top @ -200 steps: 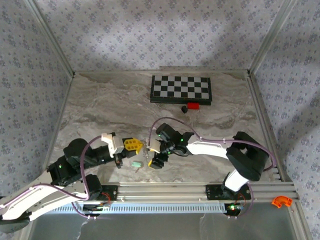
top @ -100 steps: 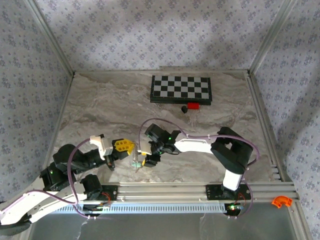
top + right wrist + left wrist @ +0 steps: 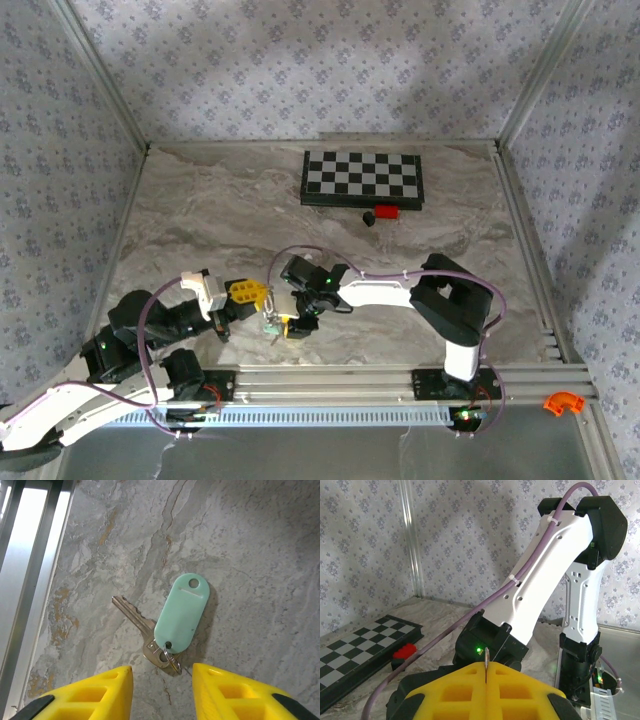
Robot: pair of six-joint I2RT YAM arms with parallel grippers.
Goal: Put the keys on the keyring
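Observation:
The key lies flat on the marble with a mint-green tag and a small split ring on its head. My right gripper hovers over it, open, yellow fingertips either side of the ring end and touching nothing. In the top view the key lies just left of the right gripper. My left gripper is shut on a thin silvery metal piece seen edge-on; I cannot tell whether it is the keyring. In the top view the left gripper sits close to the key's upper left.
A checkerboard lies at the back, with a red block and a black block in front of it. An aluminium rail runs along the near edge, close to the key. The right arm stands in front of the left wrist.
The right gripper has swung left and come down over the key, its jaws narrowing. The left gripper has drawn back a little to the left, still shut.

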